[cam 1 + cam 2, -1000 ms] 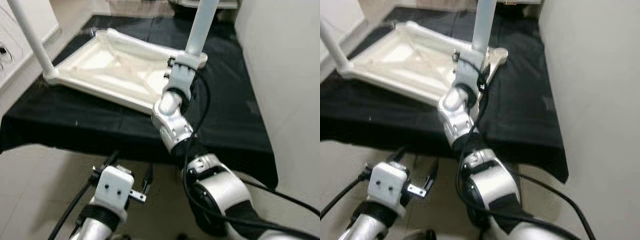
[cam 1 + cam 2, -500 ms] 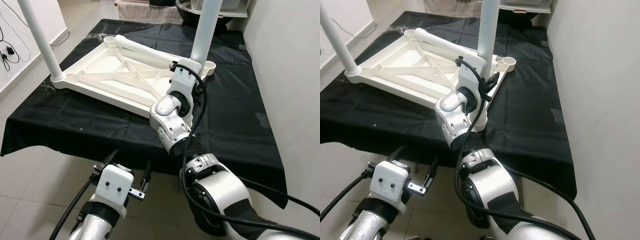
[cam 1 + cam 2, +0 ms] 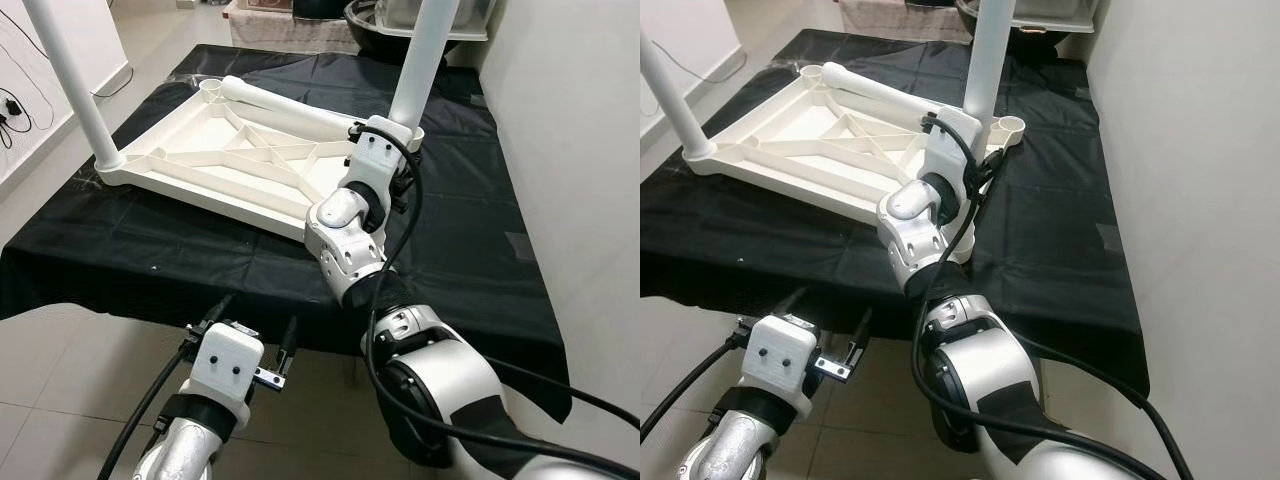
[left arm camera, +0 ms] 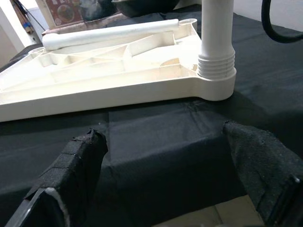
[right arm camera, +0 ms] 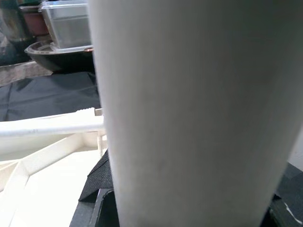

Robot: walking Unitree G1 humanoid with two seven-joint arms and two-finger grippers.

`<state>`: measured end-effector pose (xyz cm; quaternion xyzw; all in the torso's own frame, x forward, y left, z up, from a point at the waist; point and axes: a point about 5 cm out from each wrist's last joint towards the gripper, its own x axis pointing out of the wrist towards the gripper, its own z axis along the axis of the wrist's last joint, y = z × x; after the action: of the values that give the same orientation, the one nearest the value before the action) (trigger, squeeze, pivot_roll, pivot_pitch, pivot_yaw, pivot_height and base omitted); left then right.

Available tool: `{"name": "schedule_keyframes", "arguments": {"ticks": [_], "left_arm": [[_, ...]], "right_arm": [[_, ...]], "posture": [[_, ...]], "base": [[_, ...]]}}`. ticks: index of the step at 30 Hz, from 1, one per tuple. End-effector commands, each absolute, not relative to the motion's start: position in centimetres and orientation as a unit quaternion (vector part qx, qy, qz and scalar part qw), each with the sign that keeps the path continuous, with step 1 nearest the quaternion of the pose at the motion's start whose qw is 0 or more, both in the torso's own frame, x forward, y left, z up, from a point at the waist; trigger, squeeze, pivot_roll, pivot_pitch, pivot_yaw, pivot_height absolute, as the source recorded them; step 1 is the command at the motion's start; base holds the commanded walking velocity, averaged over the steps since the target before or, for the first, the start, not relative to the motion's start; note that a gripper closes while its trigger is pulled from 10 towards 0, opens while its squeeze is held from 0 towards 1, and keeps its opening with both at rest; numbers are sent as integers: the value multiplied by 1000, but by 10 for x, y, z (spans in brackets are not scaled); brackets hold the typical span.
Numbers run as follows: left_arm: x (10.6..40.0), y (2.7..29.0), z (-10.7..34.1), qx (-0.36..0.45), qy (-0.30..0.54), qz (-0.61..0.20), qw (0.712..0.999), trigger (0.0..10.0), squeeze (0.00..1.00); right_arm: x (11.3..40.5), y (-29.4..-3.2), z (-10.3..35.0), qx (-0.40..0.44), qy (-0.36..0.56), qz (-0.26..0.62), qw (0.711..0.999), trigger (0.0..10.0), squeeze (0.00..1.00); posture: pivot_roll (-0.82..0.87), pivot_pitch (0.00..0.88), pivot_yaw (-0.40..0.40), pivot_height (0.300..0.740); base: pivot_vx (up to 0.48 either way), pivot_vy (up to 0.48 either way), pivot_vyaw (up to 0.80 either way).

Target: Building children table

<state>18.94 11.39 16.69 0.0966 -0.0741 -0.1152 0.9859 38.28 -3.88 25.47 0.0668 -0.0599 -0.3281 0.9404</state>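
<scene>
The white tabletop (image 3: 200, 185) lies upside down on a black cloth. My right gripper (image 3: 392, 128) is shut on an upright white table leg (image 3: 425, 50) standing in the near right corner socket (image 4: 216, 78). In the right wrist view that leg (image 5: 189, 94) is seen close up, with black fingers (image 5: 97, 194) at its sides. A second leg (image 3: 70, 80) stands in the near left corner. A loose leg (image 3: 290, 108) lies across the back of the tabletop. My left gripper (image 3: 252, 322) hangs open at the table's front edge, holding nothing.
The black cloth (image 3: 470, 230) drapes over the table edges. A white wall (image 3: 580, 150) runs close along the right. Tiled floor (image 3: 50, 380) lies at the front left. A dark bowl (image 5: 61, 49) and a clear box (image 5: 66, 19) stand behind the table.
The head view has risen and sharpened from a blurred, lower look. My right gripper stays on the leg, its wrist a little turned. The left gripper hangs as before.
</scene>
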Motion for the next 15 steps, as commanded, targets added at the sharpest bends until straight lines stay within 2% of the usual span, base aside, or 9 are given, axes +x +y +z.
{"name": "schedule_keyframes", "arguments": {"ticks": [1,12,15], "left_arm": [[189,115,164,99,-71,-119,985,10000,0],[191,114,161,101,-72,-123,985,10000,0],[190,114,160,101,-71,-124,985,10000,0]], "right_arm": [[383,-38,238,96,3,-334,938,10000,0],[389,-49,290,136,-77,-334,930,10000,0],[390,-47,290,136,-75,-325,933,10000,0]], "posture": [[34,112,-39,740],[34,112,-39,740],[32,114,-34,740]], "base": [[0,0,0],[0,0,0],[0,0,0]]}}
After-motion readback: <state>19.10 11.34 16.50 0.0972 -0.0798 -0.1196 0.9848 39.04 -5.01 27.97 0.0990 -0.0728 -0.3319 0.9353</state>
